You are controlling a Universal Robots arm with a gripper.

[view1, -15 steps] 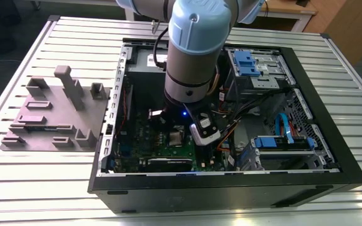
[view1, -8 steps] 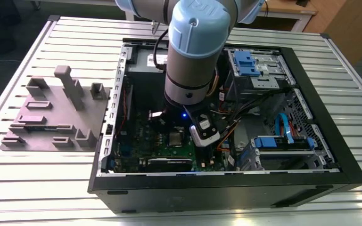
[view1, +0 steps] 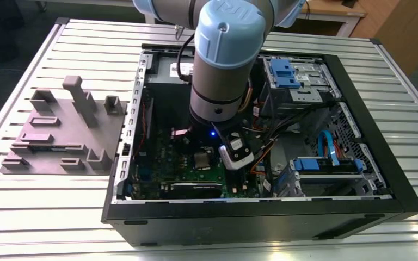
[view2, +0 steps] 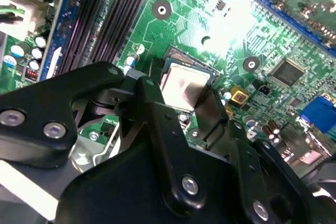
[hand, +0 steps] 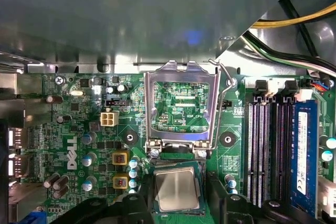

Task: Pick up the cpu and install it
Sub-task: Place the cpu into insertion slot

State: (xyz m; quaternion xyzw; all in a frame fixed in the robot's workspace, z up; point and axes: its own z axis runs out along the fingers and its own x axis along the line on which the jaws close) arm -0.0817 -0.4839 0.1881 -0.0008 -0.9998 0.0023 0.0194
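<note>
Ribbed metal table (view1: 42, 209) carries the open computer case (view1: 267, 218); placing step looks nearly done: cpu (hand: 177, 188) lies askew on the socket (hand: 178, 165) of the green board (hand: 79, 127), claw (hand: 180, 199) spread astride it, seemingly gripping nothing, hinged frame (hand: 181, 68) open, so the next move calls for nudging it straight.

cpu (hand: 177, 188) lies askew on open socket (hand: 178, 165) on green motherboard (hand: 79, 129), metal load plate (hand: 181, 98) flipped up beside it, gripper (hand: 181, 209) straddles the cpu, blue ram stick (hand: 303, 150) in slots nearby.

Grey block tray (view1: 58, 136) on slatted table (view1: 42, 215).
</note>
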